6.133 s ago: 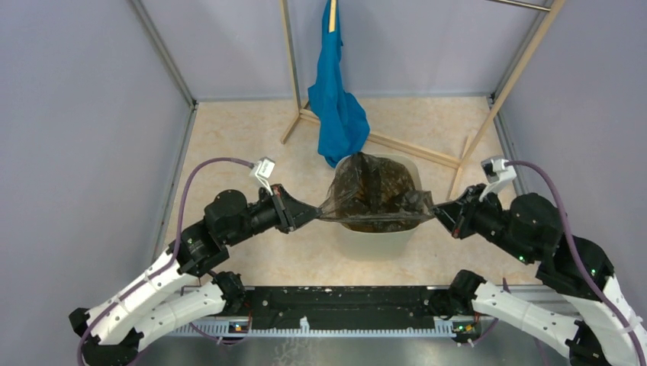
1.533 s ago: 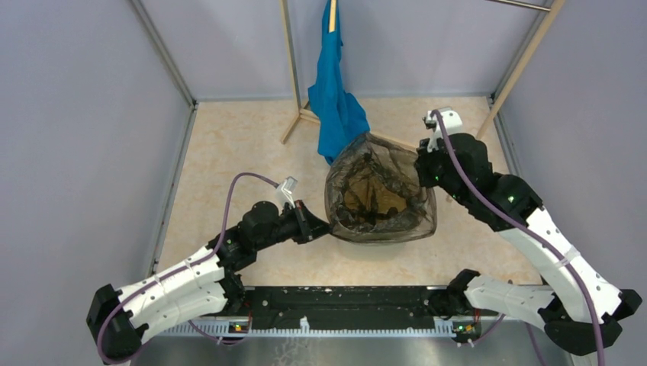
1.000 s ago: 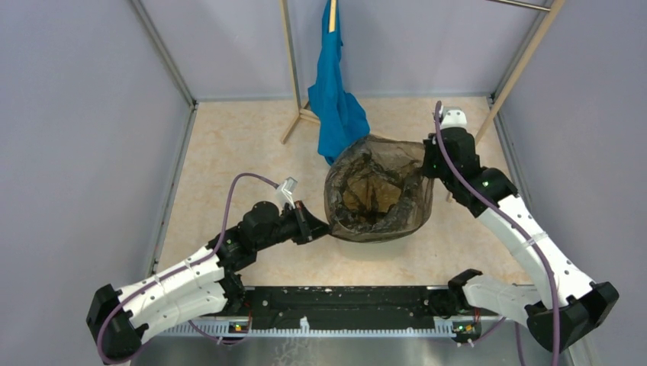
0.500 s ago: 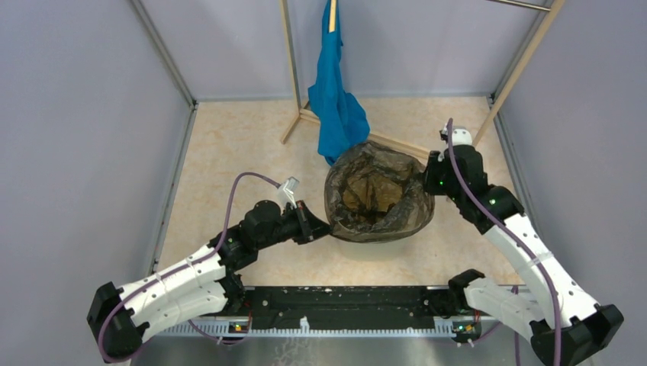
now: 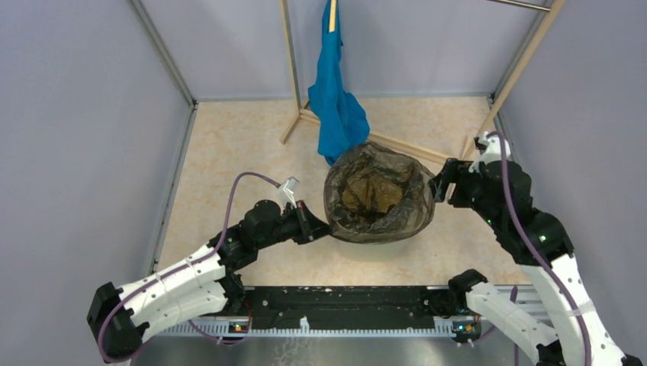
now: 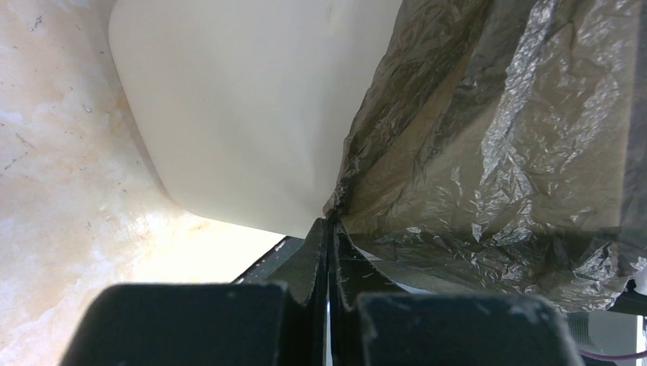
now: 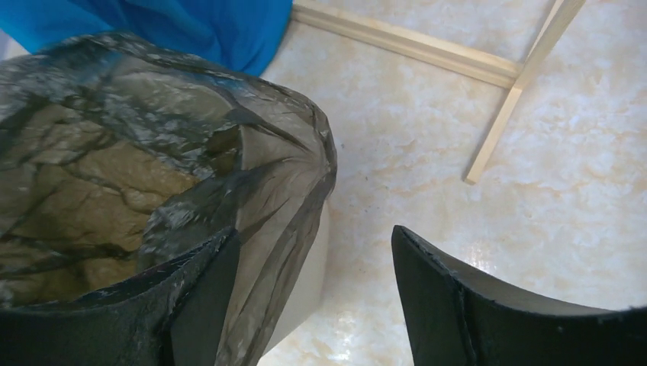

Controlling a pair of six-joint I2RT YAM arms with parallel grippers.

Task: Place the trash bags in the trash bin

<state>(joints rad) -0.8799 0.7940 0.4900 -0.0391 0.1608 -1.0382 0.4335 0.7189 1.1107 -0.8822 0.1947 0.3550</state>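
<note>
The dark, see-through trash bag (image 5: 374,200) is draped over the mouth of the cream trash bin (image 6: 244,114), folding down over the rim all round. From above, the bin is almost hidden under it. My left gripper (image 5: 323,227) is shut on the bag's left edge (image 6: 358,191), low beside the bin's wall. My right gripper (image 5: 438,187) stands open at the bag's right side. In the right wrist view the bag (image 7: 152,152) hangs over the bin wall (image 7: 309,282) just inside the left finger (image 7: 194,293), with nothing pinched.
A bright blue cloth (image 5: 336,107) hangs from a wooden rack (image 5: 294,69) just behind the bin. The rack's floor bars (image 7: 412,42) run to the back right. Grey walls enclose the beige floor (image 5: 229,152) on three sides.
My right gripper has opened, let go of the bag's back right edge and drawn back to the right. The bag has settled over the rim. The left arm has moved down.
</note>
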